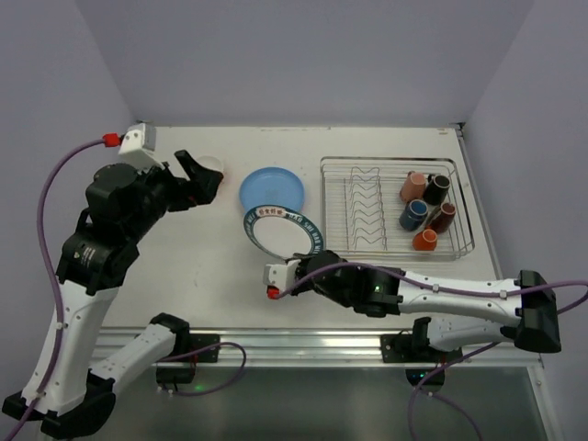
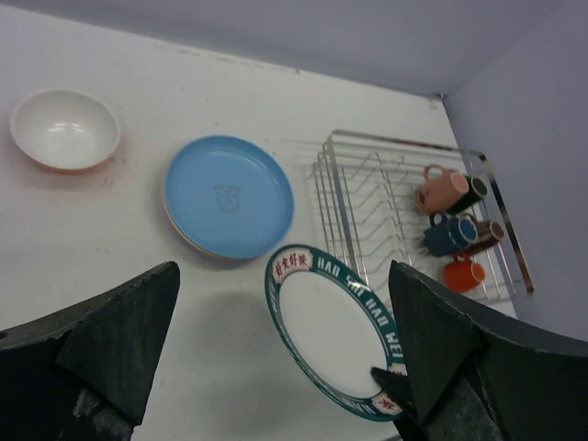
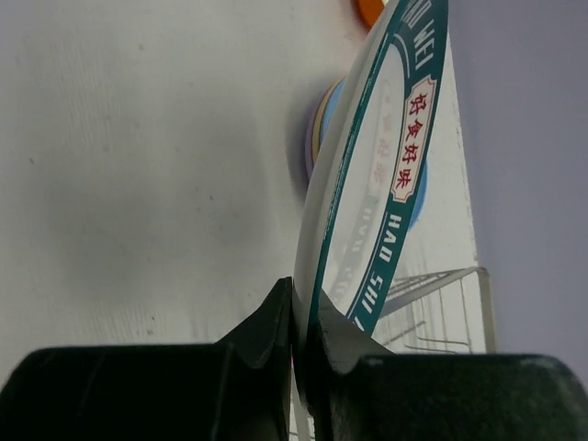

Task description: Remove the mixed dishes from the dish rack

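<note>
Right wrist view: right claw (image 3: 299, 308) clenched on the edge of the green-rimmed plate (image 3: 363, 202), held tilted above the desk (image 1: 207, 271) at nine o'clock of the dish rack (image 1: 395, 165). The thin rim grip may let it slip. Left claw (image 1: 204, 176) released.

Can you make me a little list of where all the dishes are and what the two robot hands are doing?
right gripper: shut on the rim of the dark-rimmed white plate, which is tilted up on edge
left gripper: open, holding nothing, near the bowl
blue plate: flat on top of other plates, left of the dish rack
bowl: upright on the table
mugs: five, at the rack's right end
plate dividers: no plates in them
</note>
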Available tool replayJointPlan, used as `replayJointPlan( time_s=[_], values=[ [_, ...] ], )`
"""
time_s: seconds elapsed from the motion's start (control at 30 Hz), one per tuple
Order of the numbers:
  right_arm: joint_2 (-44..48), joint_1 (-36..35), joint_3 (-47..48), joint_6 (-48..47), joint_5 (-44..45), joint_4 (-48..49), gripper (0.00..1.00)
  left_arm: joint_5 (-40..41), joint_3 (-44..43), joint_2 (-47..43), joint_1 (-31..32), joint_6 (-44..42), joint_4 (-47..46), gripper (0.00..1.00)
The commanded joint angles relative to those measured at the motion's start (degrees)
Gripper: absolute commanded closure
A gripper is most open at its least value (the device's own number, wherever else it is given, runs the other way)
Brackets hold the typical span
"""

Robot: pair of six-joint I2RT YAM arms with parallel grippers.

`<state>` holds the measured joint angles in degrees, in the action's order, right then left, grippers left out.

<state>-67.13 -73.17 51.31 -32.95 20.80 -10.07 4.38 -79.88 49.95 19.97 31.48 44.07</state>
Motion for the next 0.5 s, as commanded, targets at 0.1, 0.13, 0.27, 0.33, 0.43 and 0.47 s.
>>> replayJointPlan(
  time_s=[0.1,0.13,0.27,0.33,0.43,0.47],
  values=[
    [1.0,-4.8,-3.1,-20.0,15.1,14.8,1.00,-21.5,11.1,6.6,0.5,-0.3,-0.7,0.00],
    [0.6,-5.1,-3.3,-20.9,16.2,16.7,1.00,-22.8,12.6,6.6,0.7,0.0,-2.5,0.00],
    [-1.9,-5.6,-4.8,-25.7,20.6,23.0,1.00,-22.8,16.8,6.5,2.2,0.5,-4.4,0.02],
    [-3.1,-5.7,-5.3,-28.0,21.6,26.2,1.00,-22.8,17.8,6.1,2.4,1.0,-5.4,0.07],
    [-3.9,-5.8,-6.0,-30.7,23.1,31.7,1.00,-22.7,18.0,6.1,2.6,1.2,-6.0,0.24],
    [-4.2,-5.8,-6.6,-31.6,24.1,33.5,1.00,-22.5,18.1,6.1,2.6,1.3,-6.1,0.31]
  ],
)
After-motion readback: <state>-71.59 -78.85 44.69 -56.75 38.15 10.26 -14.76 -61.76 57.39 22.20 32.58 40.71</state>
